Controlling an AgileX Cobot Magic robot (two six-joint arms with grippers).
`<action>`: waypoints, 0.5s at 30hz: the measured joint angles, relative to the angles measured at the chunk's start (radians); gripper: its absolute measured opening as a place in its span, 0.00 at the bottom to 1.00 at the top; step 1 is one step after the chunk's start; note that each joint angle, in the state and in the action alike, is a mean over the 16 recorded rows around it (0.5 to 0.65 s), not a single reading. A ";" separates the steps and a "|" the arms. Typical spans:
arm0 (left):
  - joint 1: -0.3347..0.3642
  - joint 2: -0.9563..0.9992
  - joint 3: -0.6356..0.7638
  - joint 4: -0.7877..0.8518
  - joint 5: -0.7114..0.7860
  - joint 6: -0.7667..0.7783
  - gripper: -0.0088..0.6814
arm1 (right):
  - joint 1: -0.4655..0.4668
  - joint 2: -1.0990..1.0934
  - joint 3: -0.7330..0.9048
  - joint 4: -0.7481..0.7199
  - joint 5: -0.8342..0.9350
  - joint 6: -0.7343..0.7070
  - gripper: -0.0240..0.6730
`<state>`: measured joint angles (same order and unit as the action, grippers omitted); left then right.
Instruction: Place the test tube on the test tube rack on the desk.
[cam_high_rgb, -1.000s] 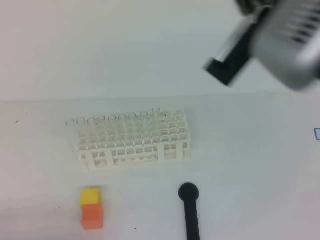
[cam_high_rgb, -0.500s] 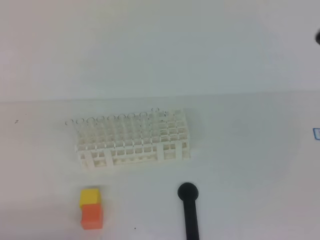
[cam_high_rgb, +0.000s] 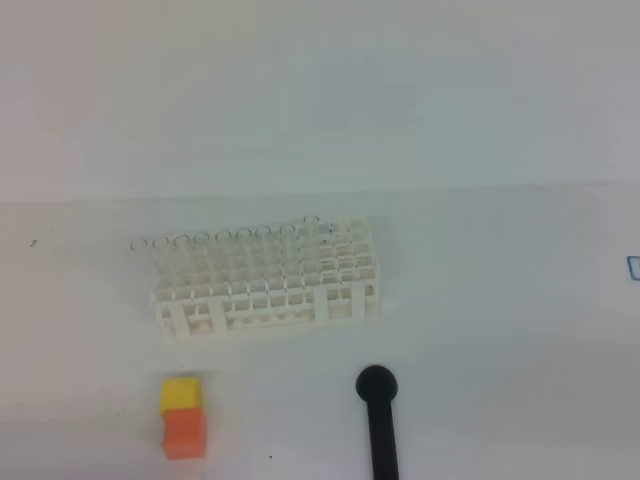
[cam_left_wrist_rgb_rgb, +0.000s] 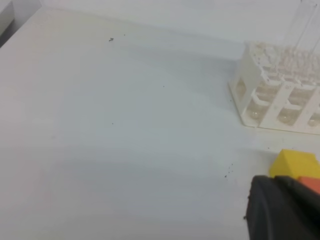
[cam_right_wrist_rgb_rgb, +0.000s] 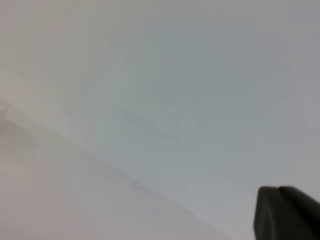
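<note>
The white lattice test tube rack (cam_high_rgb: 266, 281) stands mid-desk (cam_high_rgb: 480, 300). Faint clear rims of several test tubes (cam_high_rgb: 311, 221) show along its back row. Neither gripper shows in the exterior high view. In the left wrist view a dark tip of my left gripper (cam_left_wrist_rgb_rgb: 281, 202) fills the bottom right corner, by the yellow and orange blocks below the rack's end (cam_left_wrist_rgb_rgb: 272, 95), with thin tube lines (cam_left_wrist_rgb_rgb: 300, 25) rising above it. In the right wrist view only a dark tip of my right gripper (cam_right_wrist_rgb_rgb: 285, 212) shows over a blank pale surface. Both grippers are shut, with nothing seen held.
A yellow block stacked against an orange block (cam_high_rgb: 184, 416) sits in front of the rack's left end, also seen as the yellow block (cam_left_wrist_rgb_rgb: 295, 163). A black round-headed rod (cam_high_rgb: 379, 420) lies at the front centre. A blue mark (cam_high_rgb: 634, 267) sits at the right edge.
The right arm's grey body and black gripper, at the upper right one second ago, have left the exterior high view. The rack, blocks and rod have not moved.
</note>
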<state>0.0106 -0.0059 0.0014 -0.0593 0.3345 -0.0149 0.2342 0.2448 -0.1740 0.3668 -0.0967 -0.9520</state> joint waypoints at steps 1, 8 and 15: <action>0.000 0.000 0.000 0.000 0.000 0.000 0.01 | -0.020 -0.025 0.021 0.017 0.014 0.000 0.03; 0.000 0.000 0.000 0.000 0.000 0.000 0.01 | -0.094 -0.115 0.107 0.072 0.092 0.000 0.03; 0.000 0.000 0.000 0.000 0.001 0.000 0.01 | -0.102 -0.153 0.148 -0.039 0.099 0.025 0.03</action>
<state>0.0106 -0.0059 0.0014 -0.0594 0.3350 -0.0148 0.1318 0.0916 -0.0264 0.3274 0.0020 -0.9274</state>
